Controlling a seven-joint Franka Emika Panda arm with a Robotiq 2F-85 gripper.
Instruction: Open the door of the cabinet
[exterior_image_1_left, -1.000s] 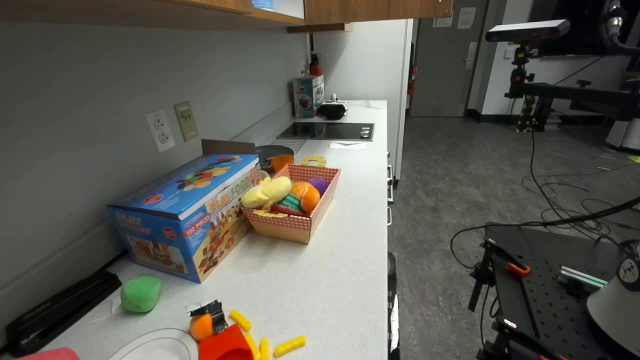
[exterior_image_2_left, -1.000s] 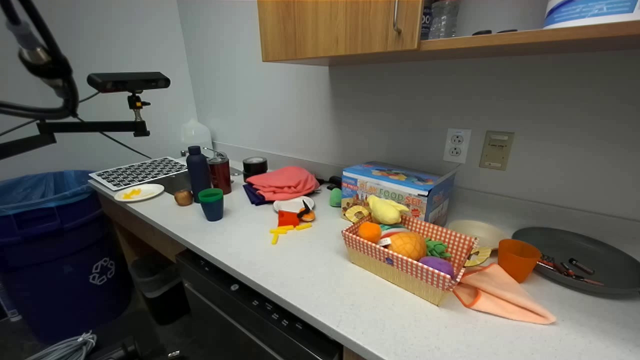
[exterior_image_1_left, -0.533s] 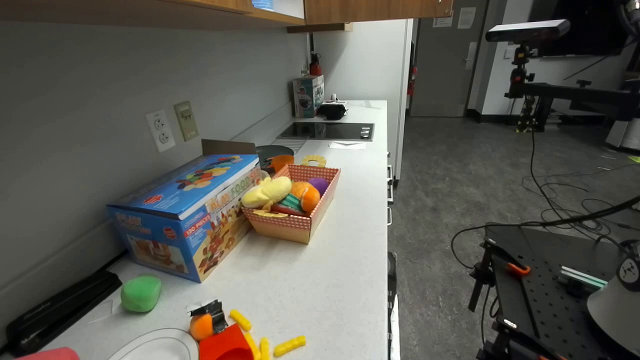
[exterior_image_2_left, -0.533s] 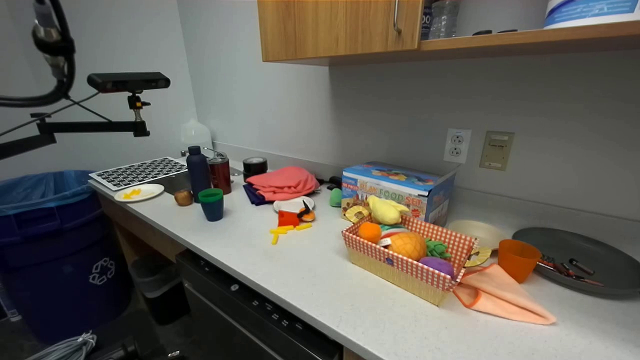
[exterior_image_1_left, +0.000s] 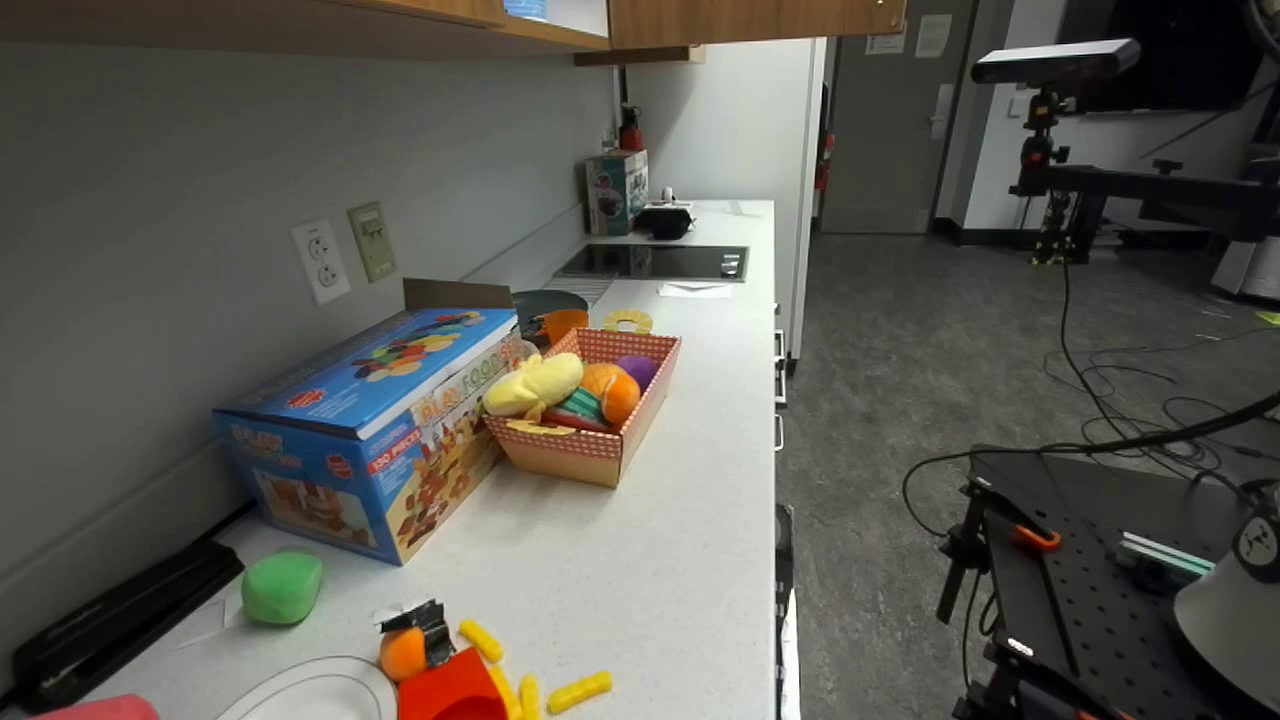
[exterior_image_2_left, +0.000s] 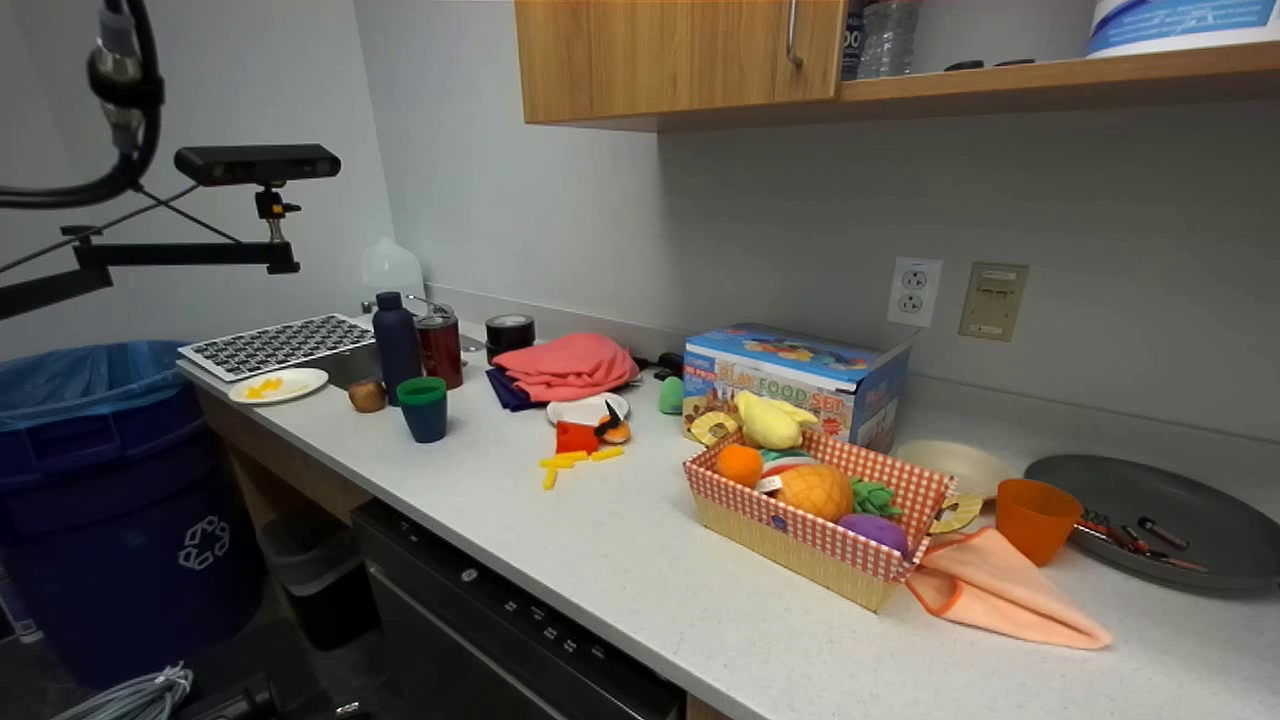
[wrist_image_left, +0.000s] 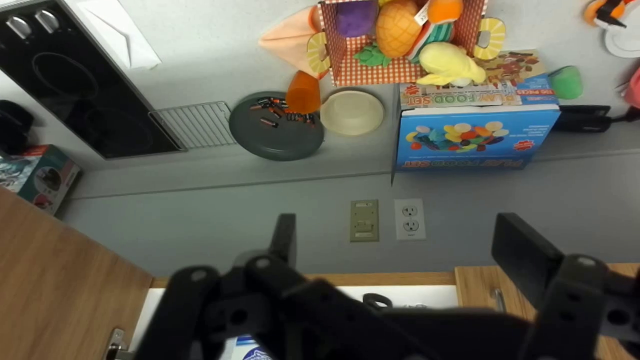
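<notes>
Presently | gripper (wrist_image_left: 395, 230): spread wide | cabinet door (wrist_image_left: 65, 285): swung open, left of gripper, wrist view

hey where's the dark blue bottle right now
In an exterior view, the dark blue bottle stands toward the left, just left of the red tumbler and behind the green-rimmed cup.
</notes>
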